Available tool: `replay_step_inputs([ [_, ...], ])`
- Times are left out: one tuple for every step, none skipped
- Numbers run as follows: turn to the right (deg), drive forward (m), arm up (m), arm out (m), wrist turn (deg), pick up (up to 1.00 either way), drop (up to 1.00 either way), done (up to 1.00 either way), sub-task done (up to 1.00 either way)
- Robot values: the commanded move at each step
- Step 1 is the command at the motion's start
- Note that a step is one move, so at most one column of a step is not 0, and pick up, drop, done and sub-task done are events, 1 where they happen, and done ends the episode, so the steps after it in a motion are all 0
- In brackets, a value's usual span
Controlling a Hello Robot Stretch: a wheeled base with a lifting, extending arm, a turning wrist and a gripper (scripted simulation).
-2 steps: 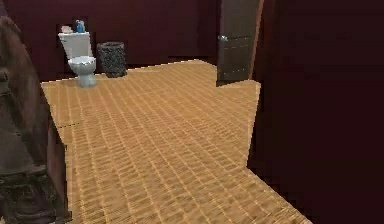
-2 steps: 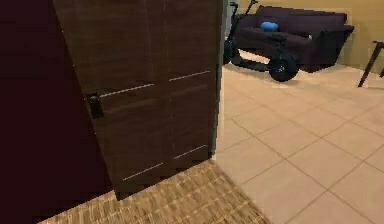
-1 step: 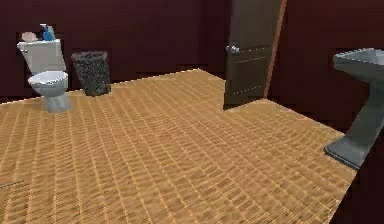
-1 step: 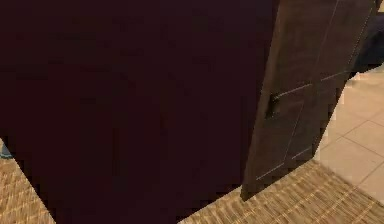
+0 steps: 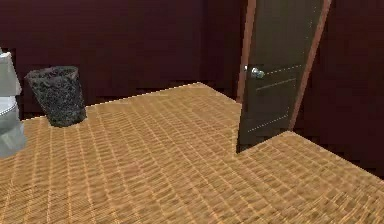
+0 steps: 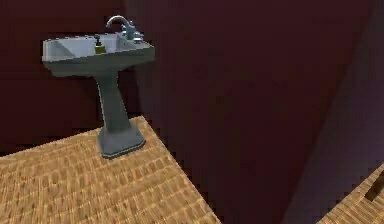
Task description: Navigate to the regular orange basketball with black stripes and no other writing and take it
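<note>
Forward view has a brown door [image 5: 278,70] ajar, with a dark mesh waste bin [image 5: 56,95] well left of it; the arm side view has a grey pedestal sink [image 6: 100,55]. I judge the task barely begun: where the basketball lies I cannot tell, nor the tool's state, so finding, reaching and taking it all remain, likely beyond that door.
</note>
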Motion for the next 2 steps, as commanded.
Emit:
replay_step_inputs([
  [0.0,1.0,0.0,0.0,0.0,0.0,0.0,0.0,0.0],
  [6.0,0.0,0.0,0.0,0.0,0.0,0.0,0.0,0.0],
])
